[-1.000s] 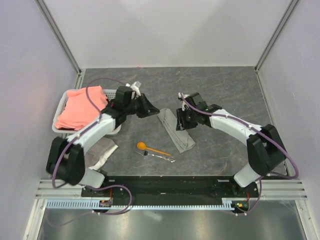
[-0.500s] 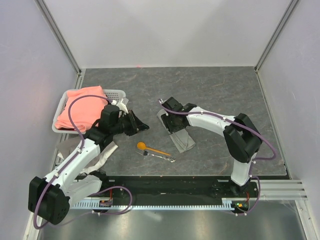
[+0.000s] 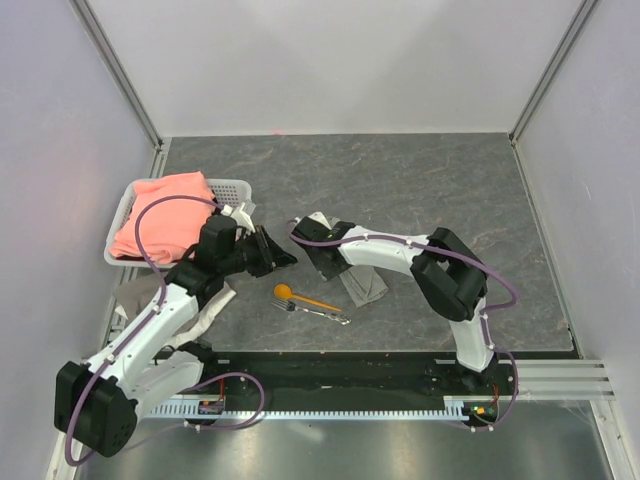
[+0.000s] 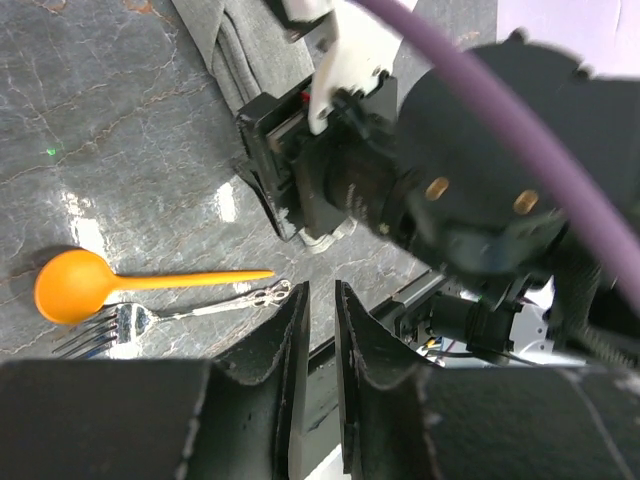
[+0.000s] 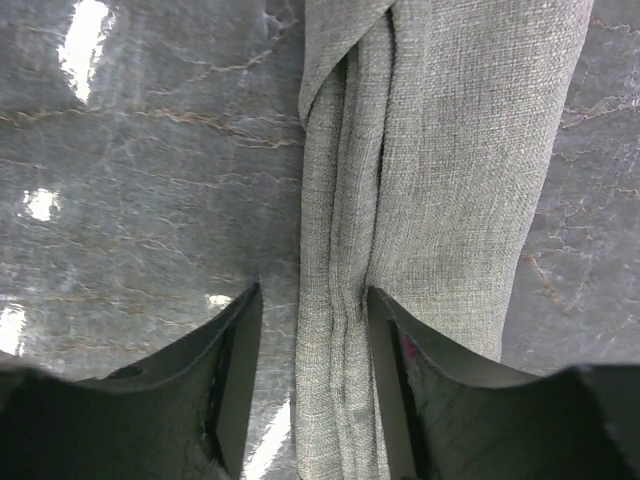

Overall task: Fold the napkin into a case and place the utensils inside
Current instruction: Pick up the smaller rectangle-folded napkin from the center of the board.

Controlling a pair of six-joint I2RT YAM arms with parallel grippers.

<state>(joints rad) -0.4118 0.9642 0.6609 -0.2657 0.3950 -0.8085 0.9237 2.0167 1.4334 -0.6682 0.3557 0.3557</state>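
At your far left, the basket [image 3: 234,186] sat hard against the table's [image 3: 450,180] left edge. The rag [image 3: 203,303] lay just in front of it, partly under the left arm, so that side was crowded. Your left gripper [image 4: 320,290] hung well above the table just right of the basket, its fingers a narrow gap apart with nothing between them. Ahead of it the spoon [image 4: 75,285] and fork [image 4: 130,320] lay side by side, touching or nearly so, near the table's front edge between the two arm bases. Right of them the napkin [image 5: 450,150], folded into a narrow strip, ran slantwise across the middle. Your right gripper [image 5: 310,300] stood over its far end, jaws apart astride the folded long edge and not clamped on it. Behind both arms you had bare table to the back wall, and more from the napkin to the right edge. The basket held only a heaped pink cloth [image 3: 160,222], which covered most of it.
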